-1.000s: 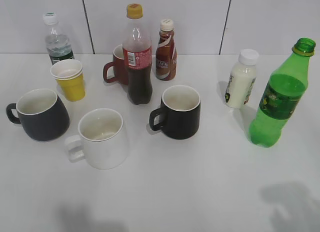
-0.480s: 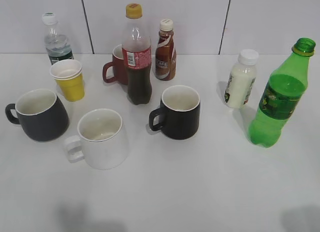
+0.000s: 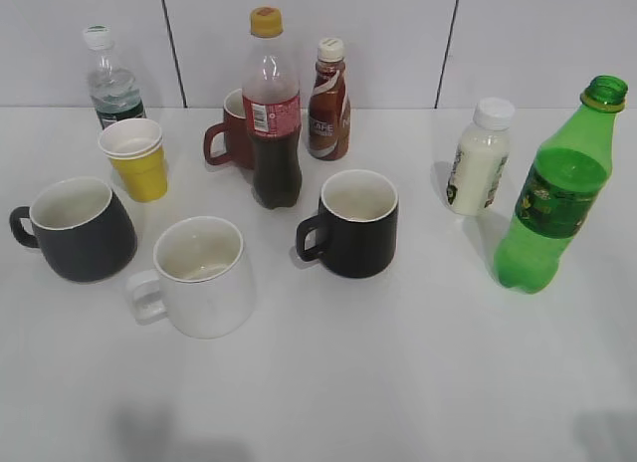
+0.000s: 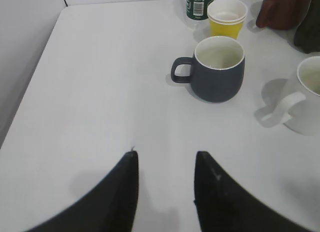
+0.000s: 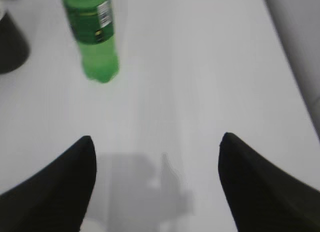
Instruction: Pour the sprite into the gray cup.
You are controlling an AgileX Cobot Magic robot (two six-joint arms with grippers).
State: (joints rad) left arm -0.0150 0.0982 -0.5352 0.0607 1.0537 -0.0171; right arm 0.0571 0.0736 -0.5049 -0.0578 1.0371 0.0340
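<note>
The sprite [image 3: 553, 203] is a tall green bottle with no cap, standing upright at the right of the table; it also shows in the right wrist view [image 5: 93, 34]. The gray cup [image 3: 78, 230] stands at the far left, its handle pointing left; it also shows in the left wrist view [image 4: 216, 68]. My left gripper [image 4: 165, 159] is open and empty, well short of the gray cup. My right gripper [image 5: 156, 142] is wide open and empty, short of the sprite and to its right. Neither gripper shows in the exterior view.
A white mug [image 3: 201, 276], a black mug [image 3: 354, 223], a yellow paper cup [image 3: 137, 158], a red mug [image 3: 232, 131], a cola bottle [image 3: 273, 112], a coffee bottle [image 3: 329, 102], a water bottle [image 3: 109, 82] and a white milk bottle [image 3: 479, 158] crowd the table.
The shadow at the lower right of the table has shrunk and slid off toward the corner. The gray cup has not moved. The other objects are still.
</note>
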